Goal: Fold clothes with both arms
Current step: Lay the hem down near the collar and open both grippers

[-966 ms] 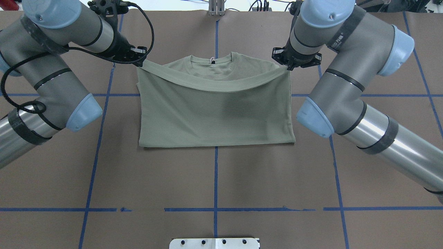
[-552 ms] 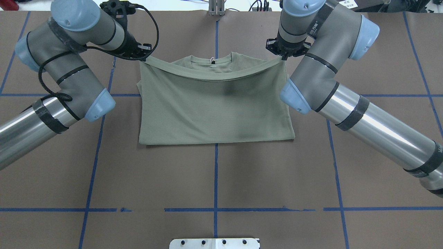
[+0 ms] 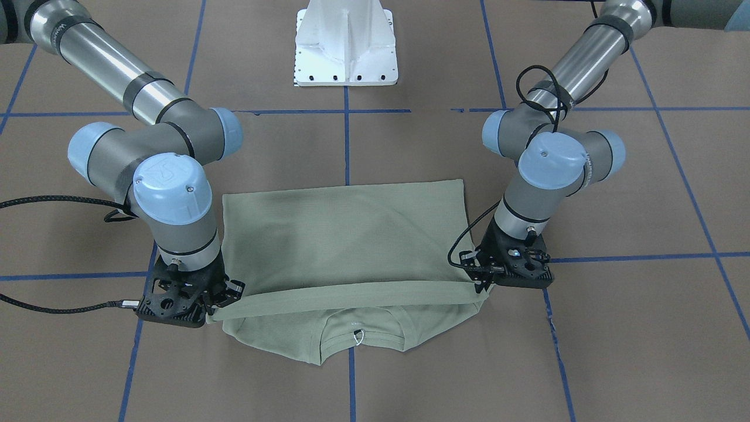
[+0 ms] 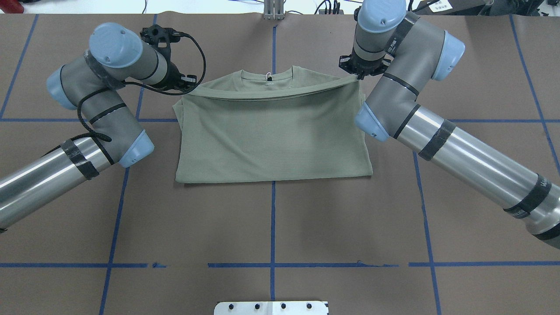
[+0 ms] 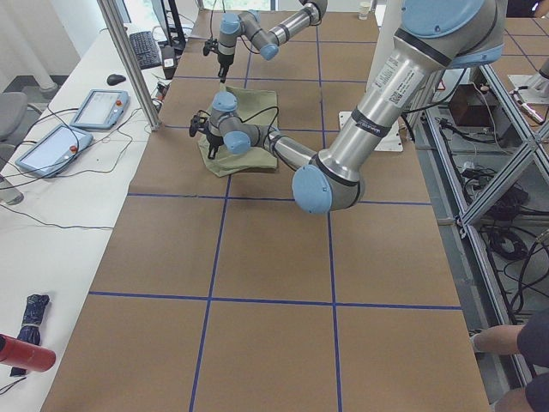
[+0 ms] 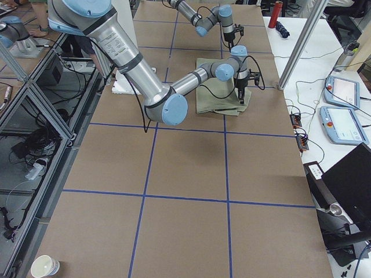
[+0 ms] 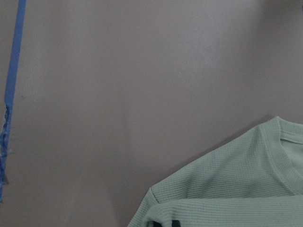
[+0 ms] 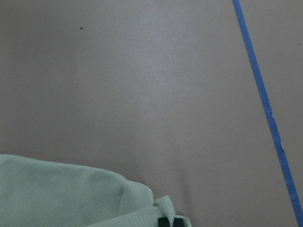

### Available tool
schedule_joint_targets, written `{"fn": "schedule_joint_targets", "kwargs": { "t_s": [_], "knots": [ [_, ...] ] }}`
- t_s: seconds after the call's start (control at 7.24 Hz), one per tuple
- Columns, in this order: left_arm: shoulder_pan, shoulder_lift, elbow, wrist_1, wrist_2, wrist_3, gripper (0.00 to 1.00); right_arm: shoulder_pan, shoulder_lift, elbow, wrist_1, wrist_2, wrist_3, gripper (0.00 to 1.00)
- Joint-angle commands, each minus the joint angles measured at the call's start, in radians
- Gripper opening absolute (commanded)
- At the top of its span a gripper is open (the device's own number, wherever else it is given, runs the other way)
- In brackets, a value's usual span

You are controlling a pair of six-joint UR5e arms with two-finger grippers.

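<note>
The shirt (image 4: 271, 140) is pale sage-green knit. It lies on the brown table (image 4: 271, 227) as a flat rectangle, with its lower half turned over the upper half. The left arm (image 4: 100, 87) and the right arm (image 4: 407, 87) reach to its two far corners. The left gripper (image 4: 189, 85) has its fingers closed on one end of the hem (image 4: 271, 93), and the right gripper (image 4: 358, 75) has its fingers closed on the other end. The hem runs between the two pairs of fingers as a slightly sagging band. Just beyond the fingers, on the side away from the robot, the ribbed collar (image 4: 245, 77) is uncovered, with a small white label (image 4: 267, 75) at its middle.
</note>
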Motion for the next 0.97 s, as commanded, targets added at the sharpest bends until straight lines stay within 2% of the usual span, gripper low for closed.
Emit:
{"fn": "schedule_joint_targets", "kwargs": {
  "t_s": [0.0, 0.14, 0.28, 0.55, 0.83],
  "knots": [
    [0.008, 0.0, 0.002, -0.007, 0.012, 0.01, 0.0, -0.002, 0.0, -0.008, 0.004, 0.0, 0.0, 0.0],
    [0.004, 0.006, -0.003, -0.008, 0.012, 0.065, 0.82, -0.002, 0.0, -0.029, 0.004, 0.0, 0.003, 0.99],
    [-0.002, 0.01, -0.02, -0.037, -0.002, 0.11, 1.0, 0.004, 0.002, -0.031, 0.005, 0.0, -0.004, 1.0],
    [-0.03, 0.084, -0.145, -0.039, -0.133, 0.11, 1.0, 0.047, 0.011, -0.033, 0.005, 0.017, -0.096, 1.0],
    [-0.024, 0.229, -0.32, -0.048, -0.134, 0.098, 1.0, 0.053, 0.013, -0.042, 0.024, 0.02, -0.11, 1.0]
  ]
}}
